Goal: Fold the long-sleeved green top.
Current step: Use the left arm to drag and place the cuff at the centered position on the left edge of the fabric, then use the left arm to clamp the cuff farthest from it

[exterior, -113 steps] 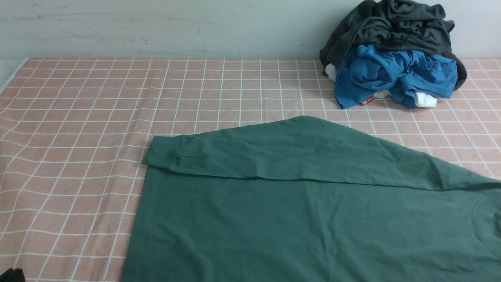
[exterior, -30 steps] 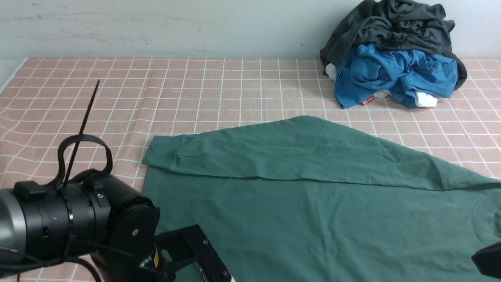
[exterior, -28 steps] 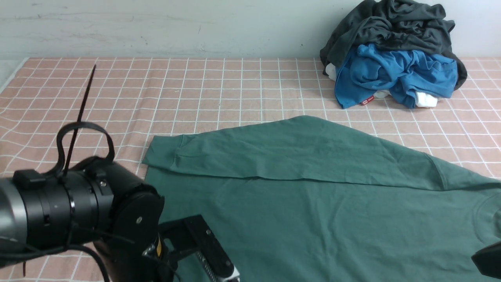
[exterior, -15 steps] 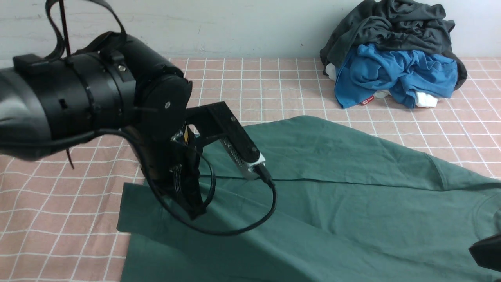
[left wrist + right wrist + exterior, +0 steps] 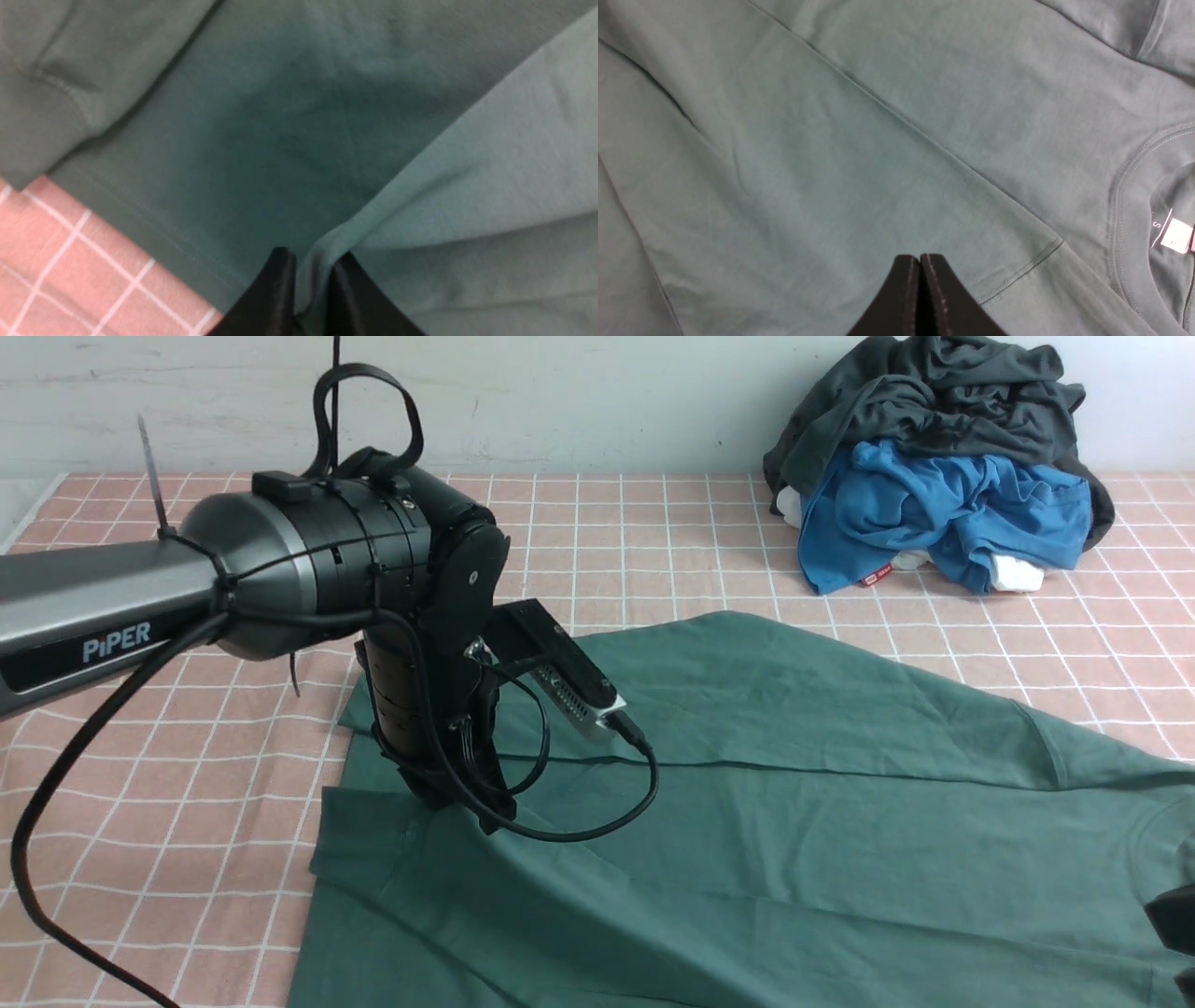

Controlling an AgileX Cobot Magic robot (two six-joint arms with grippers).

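Bottom edge crops the green long-sleeved top (image 5: 794,859)

Soft even light, left wrist view blurred

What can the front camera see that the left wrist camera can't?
Only the front view shows the big black left arm, the wall, and the pile at the back with the blue garment and the dark grey garment. Only the left wrist view shows the left gripper up close, with a fold of fabric pinched between its fingertips. Both show the green top lying on the pink checked cloth.
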